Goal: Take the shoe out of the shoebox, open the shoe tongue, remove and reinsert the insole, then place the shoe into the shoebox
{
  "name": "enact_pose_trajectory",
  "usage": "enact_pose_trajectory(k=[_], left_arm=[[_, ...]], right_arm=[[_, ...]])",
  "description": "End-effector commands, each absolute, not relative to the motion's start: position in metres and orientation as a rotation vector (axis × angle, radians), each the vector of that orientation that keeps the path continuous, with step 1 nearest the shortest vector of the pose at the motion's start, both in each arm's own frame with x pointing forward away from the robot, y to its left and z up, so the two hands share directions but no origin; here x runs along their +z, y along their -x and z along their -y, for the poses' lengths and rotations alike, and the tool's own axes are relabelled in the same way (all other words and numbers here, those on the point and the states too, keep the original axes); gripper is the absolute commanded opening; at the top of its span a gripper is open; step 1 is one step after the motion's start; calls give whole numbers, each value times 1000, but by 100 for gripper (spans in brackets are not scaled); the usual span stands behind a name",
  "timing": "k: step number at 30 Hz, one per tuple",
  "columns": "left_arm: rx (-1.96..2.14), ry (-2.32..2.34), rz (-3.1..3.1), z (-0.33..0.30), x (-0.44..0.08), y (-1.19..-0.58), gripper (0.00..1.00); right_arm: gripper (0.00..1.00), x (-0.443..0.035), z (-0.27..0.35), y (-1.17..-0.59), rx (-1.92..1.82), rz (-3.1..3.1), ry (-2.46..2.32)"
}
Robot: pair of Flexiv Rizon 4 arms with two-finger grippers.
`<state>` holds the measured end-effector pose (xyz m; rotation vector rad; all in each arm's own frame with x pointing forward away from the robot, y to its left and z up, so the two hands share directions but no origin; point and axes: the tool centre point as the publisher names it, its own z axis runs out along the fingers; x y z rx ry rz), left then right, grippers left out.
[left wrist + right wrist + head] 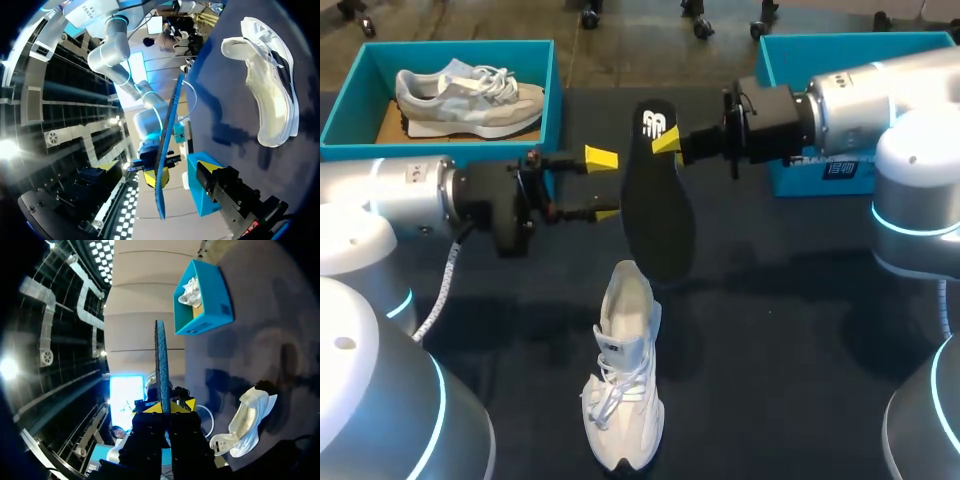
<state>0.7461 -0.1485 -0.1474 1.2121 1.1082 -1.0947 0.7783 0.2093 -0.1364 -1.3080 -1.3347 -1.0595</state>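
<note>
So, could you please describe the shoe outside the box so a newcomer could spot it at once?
On the dark table, look near the front edge, just below the black insole hanging from the right gripper. The white shoe lies there alone; the other shoe is grey and sits in the far-left teal shoebox.

Two shoes (470, 95) (623, 380), one insole (658, 205), seemingly two shoeboxes (440, 150) (840, 42).

Matt, smooth top on flat black insole (658, 205), frame centre. White mesh-cloth shoe (623, 390), lower centre: soft, woven, cloth laces. Teal cardboard shoebox (380, 150), upper left: matt.
</note>
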Motion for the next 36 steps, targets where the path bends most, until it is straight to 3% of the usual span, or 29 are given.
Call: enact_pose_trajectory(k=[1, 20, 24, 28, 29, 32, 36], left_arm=[[-1100, -1210, -1117, 155, -149, -744, 100], [-1075, -1222, -1103, 170, -143, -752, 99], [-1073, -1225, -1101, 171, -140, -753, 81], [-1083, -1207, -1105, 167, -140, -753, 80], [-1087, -1203, -1104, 166, -140, -754, 75], [-1089, -1206, -1102, 166, -139, -753, 49], [-1088, -1219, -1093, 166, -135, -752, 45]], right_arm=[[0, -139, -219, -789, -1051, 1338, 1296], [0, -142, -222, -793, -1054, 1331, 1302], [0, -142, -222, -793, -1054, 1331, 1302], [0, -142, -222, -793, -1054, 1331, 1302], [0, -142, -222, -793, -1054, 1331, 1302], [0, -142, -222, -793, -1054, 1331, 1302], [0, -142, -222, -793, -1054, 1331, 1302]])
